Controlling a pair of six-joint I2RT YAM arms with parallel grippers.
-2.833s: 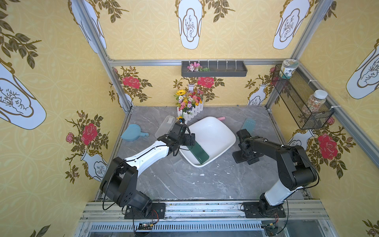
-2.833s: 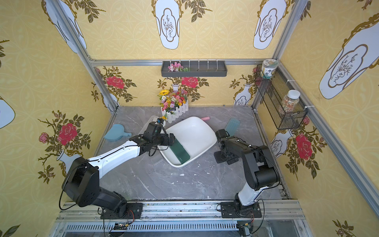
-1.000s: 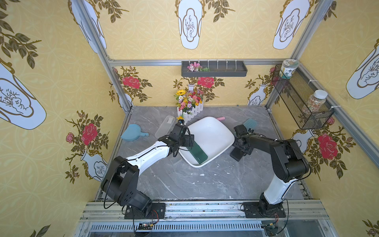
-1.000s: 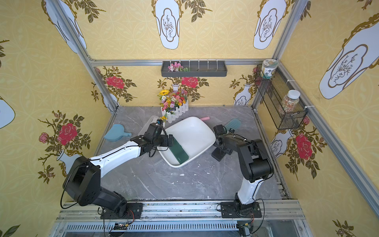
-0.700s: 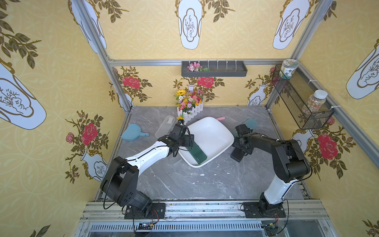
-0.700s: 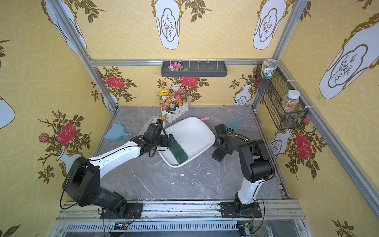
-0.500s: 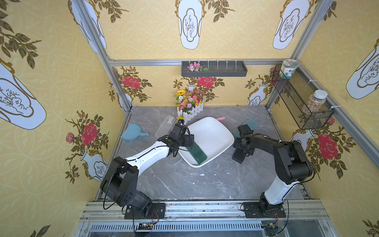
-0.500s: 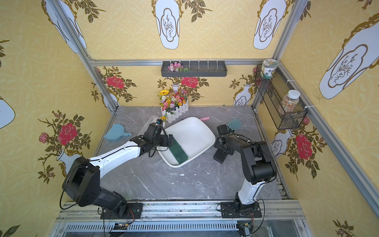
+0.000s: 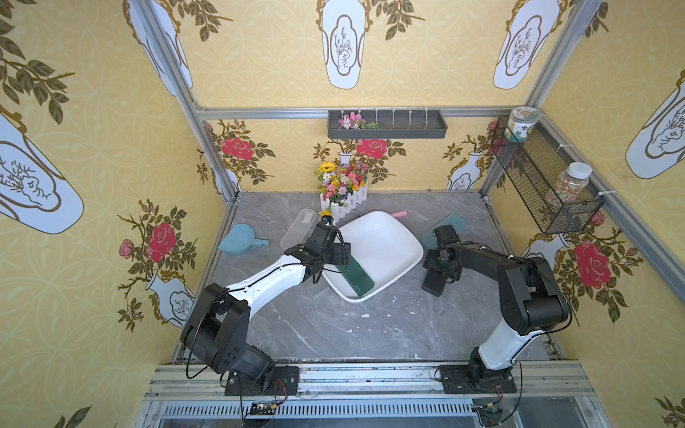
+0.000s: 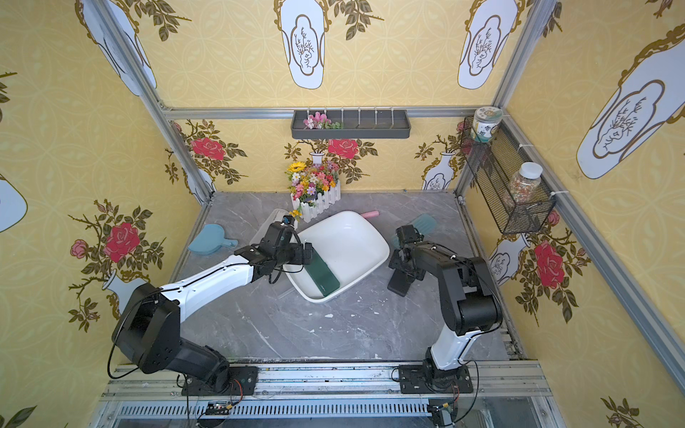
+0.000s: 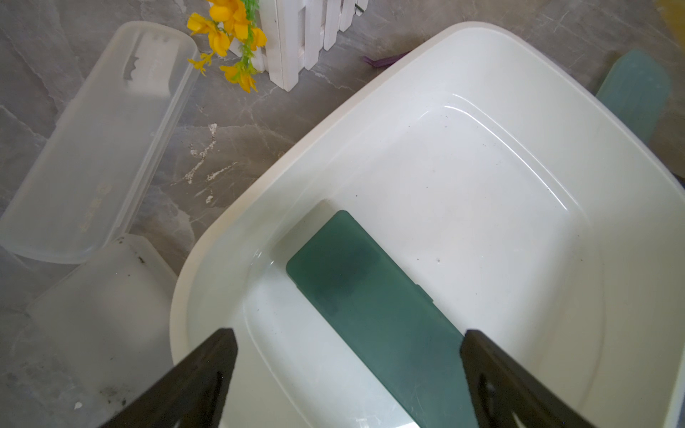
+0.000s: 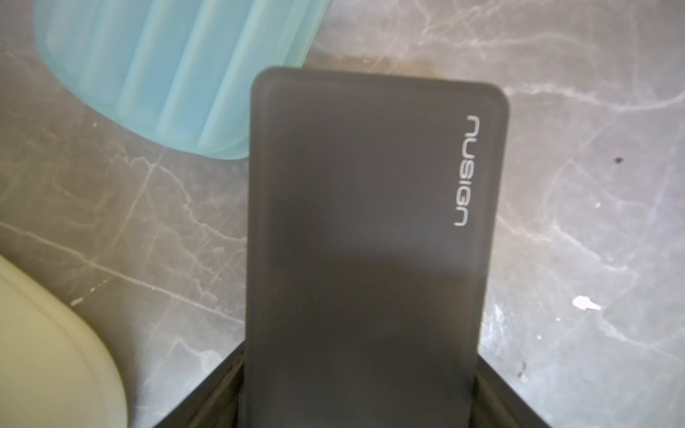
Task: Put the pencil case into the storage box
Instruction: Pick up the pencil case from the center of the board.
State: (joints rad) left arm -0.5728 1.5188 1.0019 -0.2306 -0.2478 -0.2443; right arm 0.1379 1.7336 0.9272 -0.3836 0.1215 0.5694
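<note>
The storage box (image 9: 385,237) is a white tub in the middle of the table, seen in both top views (image 10: 348,237). A dark green pencil case (image 9: 356,277) lies flat inside it along the near left wall. My left gripper (image 9: 346,255) hangs over the green case's end at the tub's left rim. In the left wrist view that gripper (image 11: 348,335) stands open and empty. Right of the tub, my right gripper (image 9: 437,273) is shut on a dark grey pencil case (image 12: 370,222) marked "nusign". The grey case (image 9: 434,284) juts toward the table's front, outside the tub (image 12: 44,333).
A ribbed light-blue case (image 9: 450,226) lies behind the right gripper. Two clear cases (image 11: 100,140) lie left of the tub, next to a blue paddle-shaped thing (image 9: 239,241). A white flower fence (image 9: 343,198) and a pink object (image 9: 396,214) stand behind the tub.
My right gripper has turned, with the dark grey case in it. The left arm and the green case have not moved.
</note>
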